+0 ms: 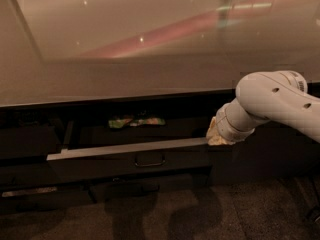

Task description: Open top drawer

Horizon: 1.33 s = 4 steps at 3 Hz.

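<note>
The top drawer [115,164] is a wide dark front with a small loop handle [149,160] at its centre. It stands pulled out from under the counter, and its pale grey rim [125,148] shows along the top. My gripper [218,134] is at the right end of that rim, at the tip of my white arm [272,101], which reaches in from the right. The gripper is well to the right of the handle and holds nothing that I can see.
A green snack packet [136,120] lies inside the drawer at the back. A glossy countertop [150,49] overhangs the drawers. Another dark front [30,191] sits lower left. Dark floor [165,214] lies in front.
</note>
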Available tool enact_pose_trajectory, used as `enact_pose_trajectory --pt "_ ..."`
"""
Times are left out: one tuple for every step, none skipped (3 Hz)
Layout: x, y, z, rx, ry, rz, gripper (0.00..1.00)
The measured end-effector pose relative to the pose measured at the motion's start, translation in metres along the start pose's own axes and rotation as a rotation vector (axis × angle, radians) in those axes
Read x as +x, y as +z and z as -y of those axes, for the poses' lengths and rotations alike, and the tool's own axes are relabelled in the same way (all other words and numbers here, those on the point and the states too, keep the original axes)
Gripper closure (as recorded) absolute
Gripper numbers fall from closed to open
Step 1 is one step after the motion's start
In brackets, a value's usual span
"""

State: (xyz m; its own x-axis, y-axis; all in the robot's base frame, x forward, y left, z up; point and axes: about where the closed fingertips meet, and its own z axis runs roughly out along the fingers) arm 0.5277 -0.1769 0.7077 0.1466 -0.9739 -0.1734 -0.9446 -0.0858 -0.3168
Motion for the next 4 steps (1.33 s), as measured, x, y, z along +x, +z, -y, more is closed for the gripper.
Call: enact_pose_trajectory --pt "0.0 0.0 0.0 0.0 0.0 0.0 0.89" --pt "0.0 0.0 0.0 0.0 0.0 0.0 1.0" --pt "0.002 -0.001 0.003 -0.008 0.007 -0.016 1.0" --pt "0.012 -0.003 0.034 -0.024 0.046 -0.091 1.0"
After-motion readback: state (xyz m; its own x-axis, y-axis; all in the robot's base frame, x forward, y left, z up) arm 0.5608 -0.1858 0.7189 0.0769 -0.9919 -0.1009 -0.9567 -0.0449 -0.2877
